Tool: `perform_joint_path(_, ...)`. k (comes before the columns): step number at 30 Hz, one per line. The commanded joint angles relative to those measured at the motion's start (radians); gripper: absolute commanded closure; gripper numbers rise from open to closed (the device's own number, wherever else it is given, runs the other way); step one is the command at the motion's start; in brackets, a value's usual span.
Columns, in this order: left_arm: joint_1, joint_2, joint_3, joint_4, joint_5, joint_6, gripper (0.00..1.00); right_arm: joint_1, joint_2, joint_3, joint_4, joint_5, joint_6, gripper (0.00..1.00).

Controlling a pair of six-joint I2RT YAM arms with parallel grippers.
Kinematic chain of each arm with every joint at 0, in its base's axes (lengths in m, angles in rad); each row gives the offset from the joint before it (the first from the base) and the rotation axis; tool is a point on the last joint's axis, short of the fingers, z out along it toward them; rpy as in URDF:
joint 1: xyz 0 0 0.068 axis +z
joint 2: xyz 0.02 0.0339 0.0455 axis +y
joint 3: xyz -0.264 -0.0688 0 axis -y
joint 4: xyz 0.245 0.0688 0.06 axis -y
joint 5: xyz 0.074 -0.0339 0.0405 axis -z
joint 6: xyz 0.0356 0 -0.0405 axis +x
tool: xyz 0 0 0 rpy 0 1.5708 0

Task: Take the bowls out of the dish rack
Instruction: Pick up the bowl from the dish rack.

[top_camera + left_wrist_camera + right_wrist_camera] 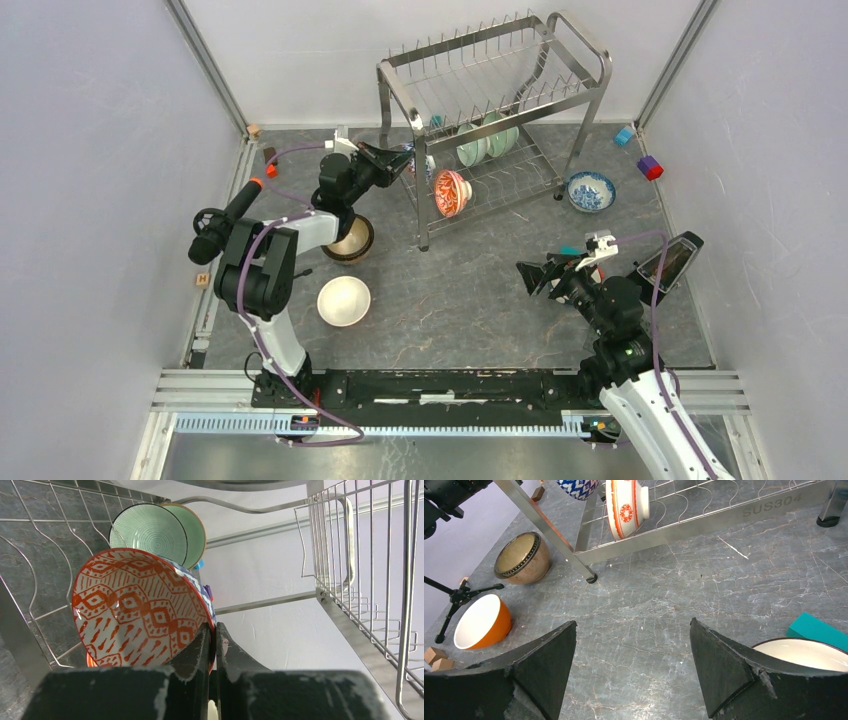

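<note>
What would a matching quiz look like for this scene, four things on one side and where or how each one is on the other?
1. red-orange patterned bowl
2. pale green bowls
3. blue-and-white bowl
4. right hand

A. open, empty
B. on the table, right of the dish rack
C. rim pinched by the left hand
D. on edge in the rack, untouched

Pairs: 1-C, 2-D, 3-B, 4-A

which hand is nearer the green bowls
Left: the left hand grips the red patterned bowl beside the green bowls; right hand is open over the table, outside the rack.
</note>
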Motion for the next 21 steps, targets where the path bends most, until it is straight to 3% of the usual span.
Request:
perform_joint_path(1, 0.013, -0.077, -0.005, 0.114, 0.004, -0.050, 0.98, 0.005, -0.002, 0.049, 0.021, -0.012, -0.006, 0.12)
perform_joint_path(13, 0.053, -0.199, -0.045, 0.076, -0.029, -0.051, 0.98, 0.007, 0.000, 0.047, 0.027, -0.021, -0.002, 0.12)
perform_joint_path(21, 0.056, -0.394, -0.073, -0.147, -0.098, 0.022, 0.98, 0.012, 0.000, 0.053, 0.027, -0.024, 0.005, 0.12)
